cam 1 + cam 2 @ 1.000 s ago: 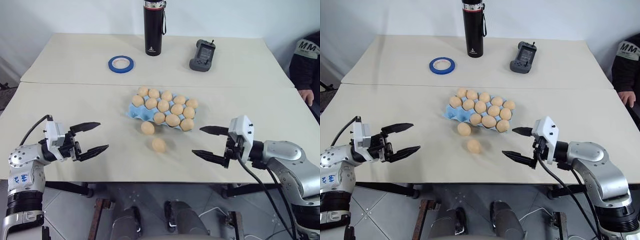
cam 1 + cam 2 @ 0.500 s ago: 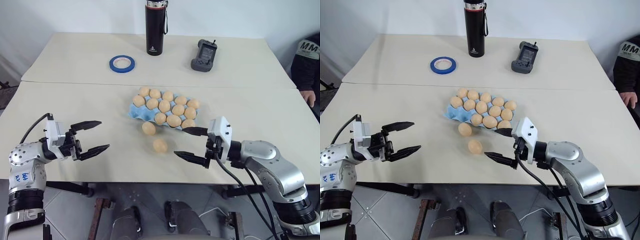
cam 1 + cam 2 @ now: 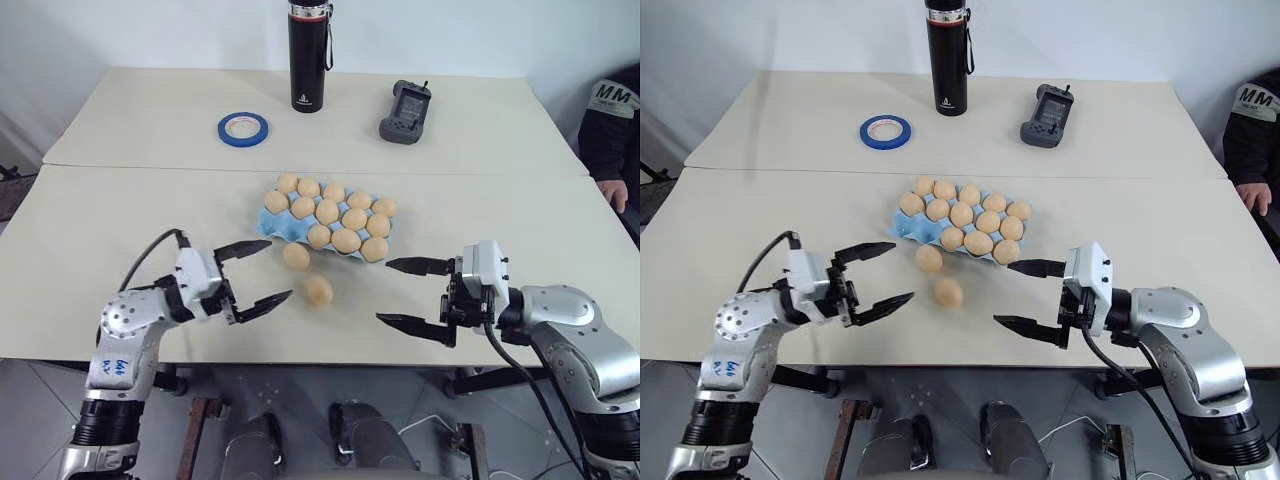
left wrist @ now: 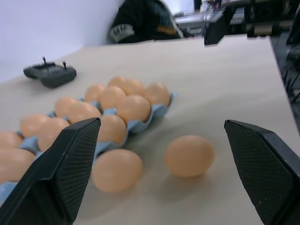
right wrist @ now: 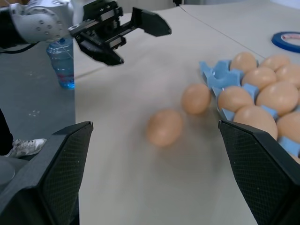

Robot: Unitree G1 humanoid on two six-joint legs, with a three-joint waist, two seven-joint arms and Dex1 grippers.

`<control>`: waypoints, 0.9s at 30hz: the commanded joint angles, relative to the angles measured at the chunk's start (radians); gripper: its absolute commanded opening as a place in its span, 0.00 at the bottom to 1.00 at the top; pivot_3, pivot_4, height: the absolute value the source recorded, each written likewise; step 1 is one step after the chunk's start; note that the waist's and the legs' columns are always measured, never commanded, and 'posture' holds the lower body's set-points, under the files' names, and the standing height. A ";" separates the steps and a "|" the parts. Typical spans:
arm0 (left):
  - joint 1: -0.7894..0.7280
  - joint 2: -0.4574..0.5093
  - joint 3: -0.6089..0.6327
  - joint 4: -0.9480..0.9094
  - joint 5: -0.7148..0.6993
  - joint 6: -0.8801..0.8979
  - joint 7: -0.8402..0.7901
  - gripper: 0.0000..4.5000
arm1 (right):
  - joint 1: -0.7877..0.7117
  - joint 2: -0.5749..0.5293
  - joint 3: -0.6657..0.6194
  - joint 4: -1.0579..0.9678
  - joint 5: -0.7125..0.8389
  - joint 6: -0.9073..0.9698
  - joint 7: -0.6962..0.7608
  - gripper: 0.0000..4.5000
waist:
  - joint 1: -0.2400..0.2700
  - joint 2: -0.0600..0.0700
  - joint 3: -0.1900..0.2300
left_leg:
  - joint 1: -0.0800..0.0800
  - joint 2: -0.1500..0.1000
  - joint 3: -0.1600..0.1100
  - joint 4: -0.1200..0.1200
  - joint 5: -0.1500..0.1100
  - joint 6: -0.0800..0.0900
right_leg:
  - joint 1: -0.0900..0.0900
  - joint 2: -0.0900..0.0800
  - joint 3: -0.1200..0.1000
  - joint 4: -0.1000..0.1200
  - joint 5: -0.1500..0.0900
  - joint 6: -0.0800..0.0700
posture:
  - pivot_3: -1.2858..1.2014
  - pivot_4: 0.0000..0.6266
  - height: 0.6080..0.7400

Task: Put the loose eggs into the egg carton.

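Observation:
The light blue egg carton (image 3: 268, 228) lies mid-table with tan eggs in its cups. Two loose eggs rest on the table just in front of it, one (image 3: 295, 256) against its front edge and one (image 3: 318, 290) nearer me. My left gripper (image 3: 278, 270) is open, level, just left of the two loose eggs and pointing at them, touching neither. My right gripper (image 3: 384, 292) is open a short way right of the nearer egg, pointing left. The left wrist view has both loose eggs (image 4: 189, 155) (image 4: 117, 170) between its fingers, some way ahead.
At the back of the table stand a black bottle (image 3: 307, 55), a blue tape ring (image 3: 242, 127) and a dark handheld controller (image 3: 404, 110). A person in a dark top (image 3: 612, 120) sits at the right edge, hand (image 3: 612, 192) on the table.
My left gripper has swung right, from the table's left side up to the loose eggs. My right gripper reached left half a second ago and has drawn back right. Both stay open.

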 commanded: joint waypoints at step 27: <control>-0.143 -0.154 -0.288 0.197 0.298 -0.069 0.211 0.91 | 0.048 -0.029 -0.092 -0.045 0.032 0.000 -0.049 1.00 | 0.008 0.000 0.000 | -0.001 0.000 -0.001 0.003 0.000 0.001 | 0.001 0.000 0.000 0.000 0.000 0.001 | 0.52 0.24 1.00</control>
